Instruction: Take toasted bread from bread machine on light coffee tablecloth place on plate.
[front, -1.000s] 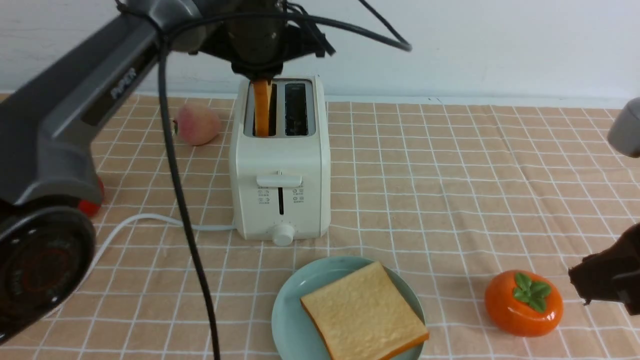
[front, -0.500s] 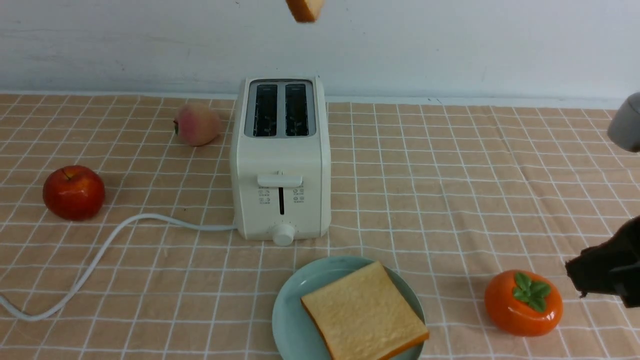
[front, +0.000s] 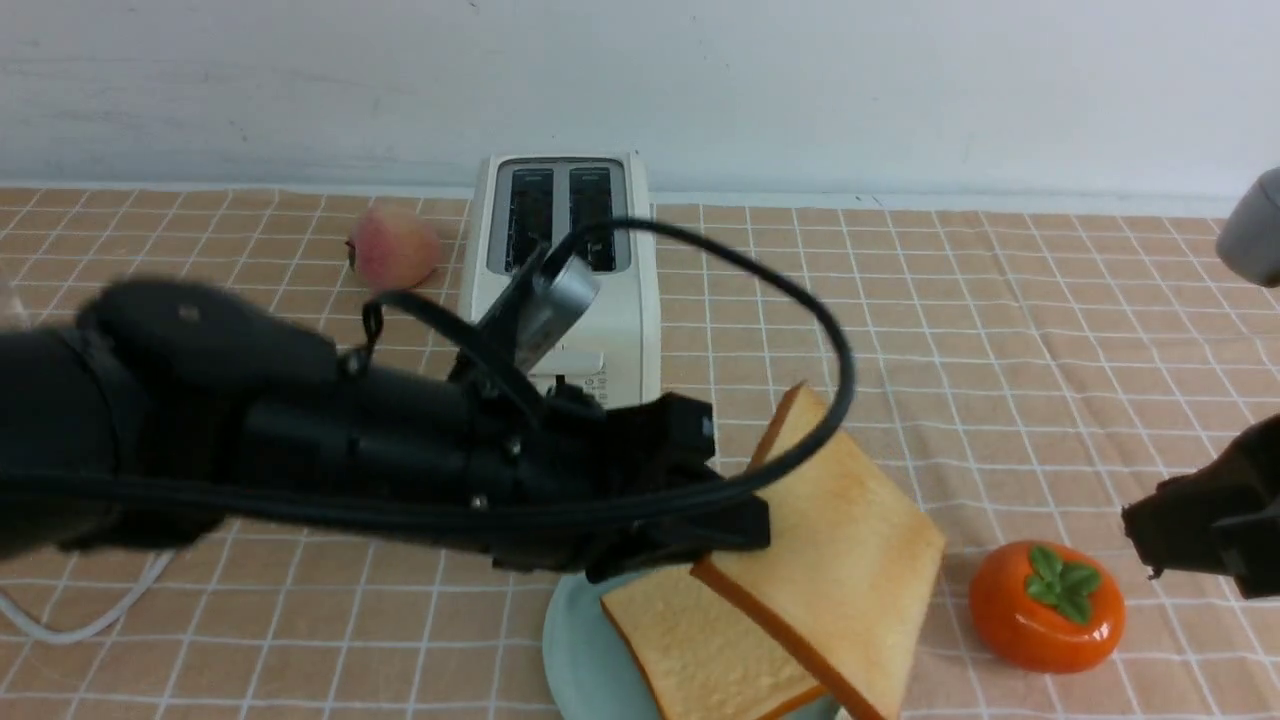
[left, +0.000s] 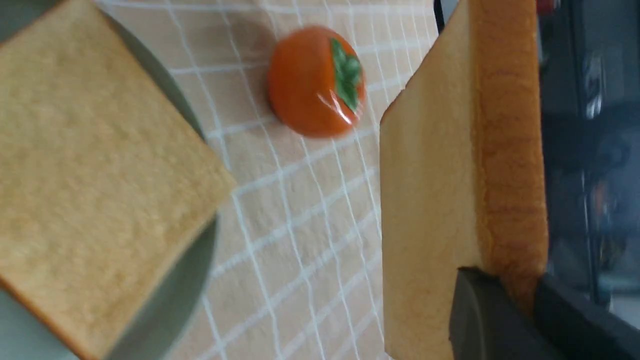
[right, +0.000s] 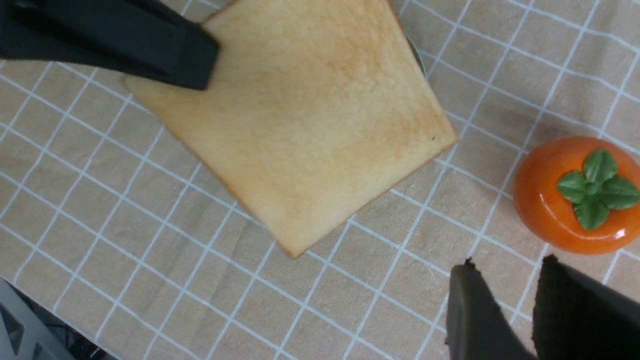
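My left gripper (front: 735, 545) is shut on the crust edge of one toasted bread slice (front: 840, 560). It holds the slice tilted just above the plate (front: 570, 640) and partly over a second slice (front: 690, 650) lying flat there. In the left wrist view both fingers pinch the held slice (left: 430, 175) at the left gripper (left: 500, 290). The bread machine (front: 560, 210) stands behind on the light coffee tablecloth (front: 950, 330), both slots empty. My right gripper (right: 507, 262) hovers open and empty well above the persimmon (right: 575, 200).
An orange persimmon (front: 1046, 605) sits right of the plate, well below my right gripper (front: 1150, 540). A peach (front: 393, 247) lies left of the toaster. My left arm and its black cable loop (front: 830, 340) cross in front of the toaster. The white cord (front: 60, 625) trails left.
The left gripper lifted the slice out of the toaster's left slot, went up out of view, then came down over the plate. The right gripper's jaws opened a little.
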